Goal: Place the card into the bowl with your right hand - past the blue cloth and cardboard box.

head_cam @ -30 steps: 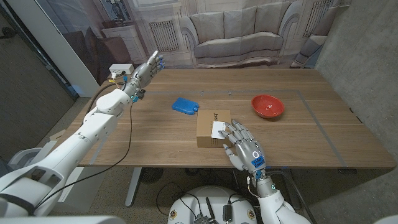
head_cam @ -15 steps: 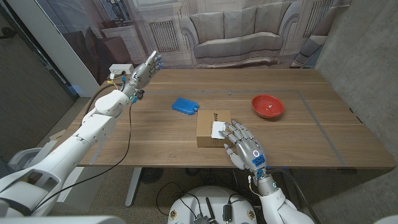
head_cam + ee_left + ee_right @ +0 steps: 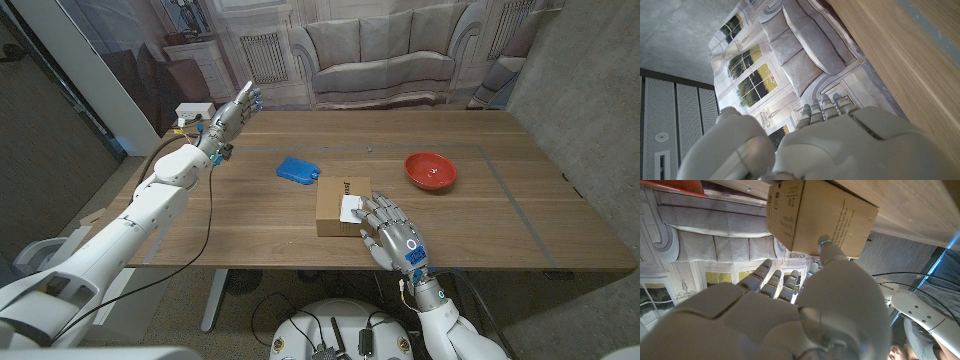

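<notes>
Under the spread right hand (image 3: 392, 235), the card (image 3: 351, 208) lies on the box (image 3: 335, 207), unmoved since before, so ungrasped.

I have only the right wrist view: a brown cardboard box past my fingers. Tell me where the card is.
Observer: The small white card lies on top of the brown cardboard box, at its right side. The right hand's fingertips reach its near edge, with the fingers spread.
Operator: Give me the bowl's position.
Observer: The round red bowl stands on the wooden table, beyond the box and to its right, apart from it.
Operator: Now the cloth.
Observer: The folded blue cloth lies beyond the box's left corner, away from the straight line to the bowl.
</notes>
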{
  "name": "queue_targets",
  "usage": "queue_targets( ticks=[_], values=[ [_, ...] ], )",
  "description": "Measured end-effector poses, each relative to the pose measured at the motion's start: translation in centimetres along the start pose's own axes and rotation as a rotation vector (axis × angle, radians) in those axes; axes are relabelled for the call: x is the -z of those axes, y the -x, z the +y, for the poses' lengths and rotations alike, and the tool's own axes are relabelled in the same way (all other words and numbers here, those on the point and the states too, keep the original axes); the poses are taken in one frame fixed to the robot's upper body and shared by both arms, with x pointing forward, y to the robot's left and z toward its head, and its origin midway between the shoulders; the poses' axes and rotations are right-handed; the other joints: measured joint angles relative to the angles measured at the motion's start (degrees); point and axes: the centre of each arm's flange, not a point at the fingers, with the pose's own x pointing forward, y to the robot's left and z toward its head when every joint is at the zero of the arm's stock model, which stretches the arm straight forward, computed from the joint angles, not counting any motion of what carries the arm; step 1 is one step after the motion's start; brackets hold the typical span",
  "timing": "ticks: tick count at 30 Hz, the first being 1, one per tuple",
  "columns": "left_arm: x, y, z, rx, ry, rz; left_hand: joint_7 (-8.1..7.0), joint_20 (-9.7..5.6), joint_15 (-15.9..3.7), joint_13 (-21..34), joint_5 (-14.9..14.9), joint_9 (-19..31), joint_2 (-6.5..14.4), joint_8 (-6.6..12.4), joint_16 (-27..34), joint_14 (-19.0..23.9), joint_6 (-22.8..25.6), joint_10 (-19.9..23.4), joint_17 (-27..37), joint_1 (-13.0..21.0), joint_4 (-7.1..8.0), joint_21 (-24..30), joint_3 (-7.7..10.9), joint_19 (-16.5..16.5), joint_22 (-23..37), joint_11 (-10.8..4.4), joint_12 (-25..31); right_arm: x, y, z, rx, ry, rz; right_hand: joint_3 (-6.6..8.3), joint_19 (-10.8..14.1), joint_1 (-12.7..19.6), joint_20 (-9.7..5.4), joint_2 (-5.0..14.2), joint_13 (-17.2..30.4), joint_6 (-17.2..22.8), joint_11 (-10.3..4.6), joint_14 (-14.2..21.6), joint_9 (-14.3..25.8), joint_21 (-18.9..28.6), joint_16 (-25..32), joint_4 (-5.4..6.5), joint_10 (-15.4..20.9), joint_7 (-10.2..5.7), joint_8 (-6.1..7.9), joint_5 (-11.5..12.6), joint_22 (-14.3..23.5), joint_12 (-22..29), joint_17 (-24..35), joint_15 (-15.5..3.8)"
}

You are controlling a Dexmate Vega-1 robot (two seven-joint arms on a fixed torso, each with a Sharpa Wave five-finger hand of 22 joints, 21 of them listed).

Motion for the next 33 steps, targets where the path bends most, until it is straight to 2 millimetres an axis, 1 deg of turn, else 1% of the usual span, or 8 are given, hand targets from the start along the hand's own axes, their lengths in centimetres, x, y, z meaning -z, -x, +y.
queue_targets(
  ticks=[8,10,17,21,25,27,30,33],
  values=[
    [0.15,-0.19,0.03,-0.003,0.002,0.003,0.0,0.0,0.0,0.0,0.0,0.0,0.0,0.0,0.0,0.0,0.0,0.0,0.0,0.0,0.0,0.0,0.0,0.0,0.0,0.0,0.0,0.11,-0.24,0.07,-0.003,0.0,-0.001,0.0,0.0,-0.2,0.0,0.23,0.0,-0.1,0.0,0.2,0.3,0.0,0.0,0.0,0.0,-0.11,0.0,0.0,0.0,0.0,0.0,0.23],
    [0.19,-0.28,0.04,-0.003,0.002,0.004,0.0,0.0,0.0,0.0,0.0,0.0,0.0,0.0,0.0,0.0,0.0,0.0,0.0,0.0,0.0,0.0,0.0,0.0,0.0,0.0,0.0,0.23,-0.55,0.12,0.0,0.001,-0.001,0.0,0.0,-0.2,0.0,0.23,0.0,-0.1,0.0,0.2,0.3,0.0,0.0,0.0,0.0,-0.1,0.0,-0.4,0.0,0.0,0.0,0.23],
    [0.3,-0.44,0.13,-0.004,0.004,0.006,0.0,0.0,0.0,0.0,0.0,0.0,0.0,0.0,0.0,0.0,0.0,0.0,0.0,0.0,0.0,0.0,0.0,0.0,0.0,0.0,0.0,0.19,-0.87,0.22,0.001,-0.003,-0.002,0.0,0.0,-0.1,0.0,0.39,0.0,-0.1,-0.13,0.2,0.3,0.0,0.0,0.0,0.1,-0.1,0.25,-0.4,0.0,0.4,0.0,0.22],
    [0.36,-0.51,0.15,-0.004,0.005,0.007,0.0,0.0,0.0,0.0,0.0,0.0,0.0,0.0,0.0,0.0,0.0,0.0,0.0,0.0,0.0,0.0,0.0,0.0,0.0,0.0,0.0,0.16,-0.95,0.3,0.001,-0.006,-0.001,0.0,0.0,0.0,0.0,0.46,0.0,0.6,-0.32,0.4,0.3,0.0,0.0,0.0,0.3,0.04,0.67,-0.4,0.0,0.4,0.0,0.42],
    [0.45,-0.55,0.15,-0.003,0.006,0.008,0.0,0.0,0.0,0.0,0.0,0.0,0.0,0.0,0.0,0.0,0.0,0.0,0.0,0.0,0.0,0.0,0.0,0.0,0.0,0.0,0.0,0.11,-0.98,0.36,0.0,-0.01,0.001,0.0,0.0,0.2,0.0,0.68,0.0,3.0,0.09,0.6,0.5,0.0,0.0,0.0,0.7,0.12,2.1,-0.9,0.0,0.4,0.0,0.21],
    [0.49,-0.56,0.15,-0.002,0.008,0.009,0.0,0.0,0.0,0.0,0.0,0.0,0.0,0.0,0.0,0.0,0.0,0.0,0.0,0.0,0.0,0.0,0.0,0.0,0.0,0.0,0.0,0.06,-0.97,0.42,-0.001,-0.012,0.003,-0.02,0.3,0.2,-0.26,0.68,0.0,3.5,0.09,0.6,0.5,0.0,0.0,0.02,0.7,0.19,2.16,-0.9,0.0,0.4,0.0,0.22],
    [0.55,-0.57,0.16,-0.002,0.009,0.01,0.0,0.0,0.0,0.0,0.0,0.0,0.0,0.0,0.0,0.0,0.0,0.0,0.0,0.0,0.0,0.0,0.01,0.0,0.0,0.0,0.0,-0.03,-0.94,0.49,-0.001,-0.015,0.005,-0.24,0.3,0.2,-0.32,0.68,0.0,4.7,0.35,0.6,0.8,0.0,0.0,0.24,1.0,0.12,2.81,-1.3,0.0,0.7,0.0,0.2],
    [0.58,-0.56,0.18,-0.002,0.01,0.01,0.0,0.0,0.0,0.0,-0.4,0.0,0.0,0.0,0.0,0.0,0.0,0.0,0.0,0.0,0.0,0.0,0.01,0.0,0.0,0.0,0.0,-0.12,-0.9,0.54,-0.002,-0.018,0.006,-0.24,0.3,0.2,-0.32,0.69,0.0,6.4,0.0,1.1,1.0,0.3,0.0,0.24,1.4,0.2,3.83,-1.3,0.0,0.9,0.0,0.22]
  ],
)
